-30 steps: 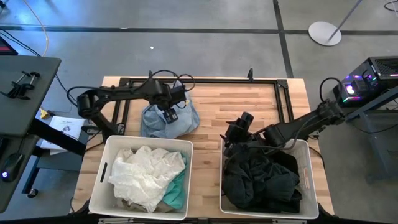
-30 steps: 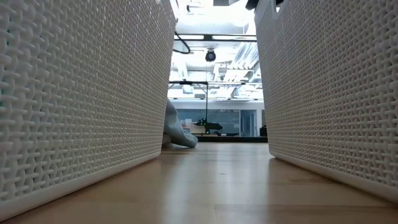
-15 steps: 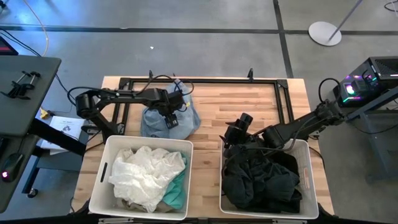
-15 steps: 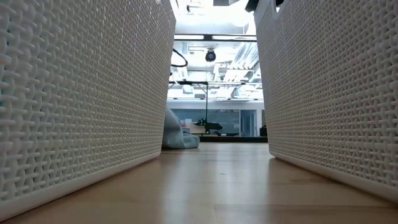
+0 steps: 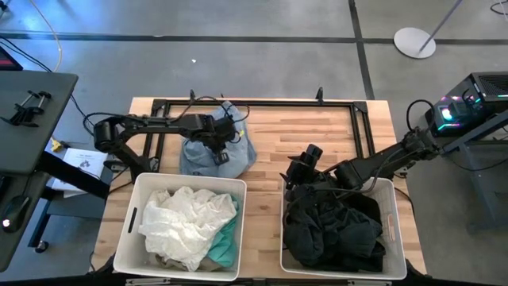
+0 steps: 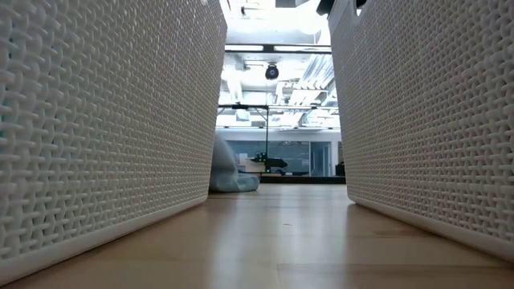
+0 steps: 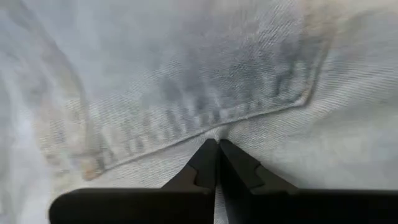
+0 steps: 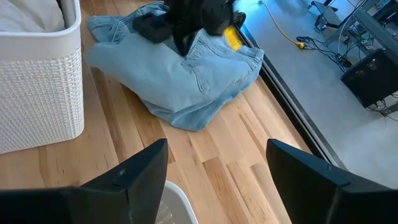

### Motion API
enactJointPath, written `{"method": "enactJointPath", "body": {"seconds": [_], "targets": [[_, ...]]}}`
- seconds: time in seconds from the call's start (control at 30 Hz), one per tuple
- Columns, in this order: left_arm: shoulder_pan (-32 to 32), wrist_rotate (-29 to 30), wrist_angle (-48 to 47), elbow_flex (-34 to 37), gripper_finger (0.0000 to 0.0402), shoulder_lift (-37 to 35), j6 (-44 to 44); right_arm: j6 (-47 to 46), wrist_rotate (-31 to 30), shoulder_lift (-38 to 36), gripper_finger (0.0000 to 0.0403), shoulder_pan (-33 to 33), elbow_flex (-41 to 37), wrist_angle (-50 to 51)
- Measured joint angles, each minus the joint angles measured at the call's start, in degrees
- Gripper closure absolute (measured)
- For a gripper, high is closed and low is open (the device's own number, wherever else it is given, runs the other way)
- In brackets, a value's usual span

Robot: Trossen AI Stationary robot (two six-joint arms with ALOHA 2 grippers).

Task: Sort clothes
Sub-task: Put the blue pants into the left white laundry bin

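The left gripper (image 5: 220, 149) has its jaws pinched together on a fold of the pale blue-grey garment (image 5: 232, 155), which lies heaped on the counter (image 5: 317, 135) in the upper middle of the high view, above the left basket (image 5: 135, 230). The right gripper (image 5: 302, 171) sits over the top edge of the right basket (image 5: 393, 238), right of centre, jaws apart and empty.

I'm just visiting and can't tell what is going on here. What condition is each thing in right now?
Left gripper: fingers shut, pinching the pale denim garment.
Pale denim garment: crumpled on the table, outside both baskets.
Right gripper: fingers open, empty, at the right basket's far rim.
Left basket: holds white and teal clothes.
Right basket: holds dark clothes.
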State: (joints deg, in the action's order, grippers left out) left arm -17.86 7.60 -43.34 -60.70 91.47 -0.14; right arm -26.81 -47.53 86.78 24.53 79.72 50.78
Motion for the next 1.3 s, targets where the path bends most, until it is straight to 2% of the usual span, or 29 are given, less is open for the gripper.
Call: {"method": "enactJointPath", "body": {"seconds": [0.3, 0.47, 0.8, 0.9, 1.07, 1.17, 1.3], "targets": [[1.29, -2.9, 1.01, -11.6, 0.0401, -13.1, -1.65, 0.05, -0.02, -0.02, 0.0144, 0.0, 0.0, 0.2], [1.98, -3.02, 1.92, -15.71, 0.0401, -19.98, -2.21, 0.15, -0.03, -0.04, 0.0144, 0.0, 0.0, 0.21], [2.66, -2.95, 16.56, -20.13, 0.0401, -30.25, -1.71, 0.27, -0.04, -0.04, 0.0144, 0.0, 0.0, 0.24], [2.66, -2.93, 15.43, -20.27, 0.0401, -31.84, -1.62, 0.27, -0.07, -0.04, 0.0144, 0.0, 0.0, 0.24], [2.6, -2.19, 1.73, -18.59, 0.0401, -31.86, -2.29, 0.27, -0.1, -0.04, 0.0144, 0.0, 0.0, 0.24], [2.6, -2.16, -4.18, -14.61, 0.0401, -31.88, -4.11, 0.27, -0.19, -0.04, 0.0144, 0.0, 0.0, 0.24], [2.34, -0.72, -5.28, -6.25, 0.0401, -31.86, -6.45, 0.27, -0.22, -0.04, 0.0144, 0.0, 0.0, 0.24]]}}
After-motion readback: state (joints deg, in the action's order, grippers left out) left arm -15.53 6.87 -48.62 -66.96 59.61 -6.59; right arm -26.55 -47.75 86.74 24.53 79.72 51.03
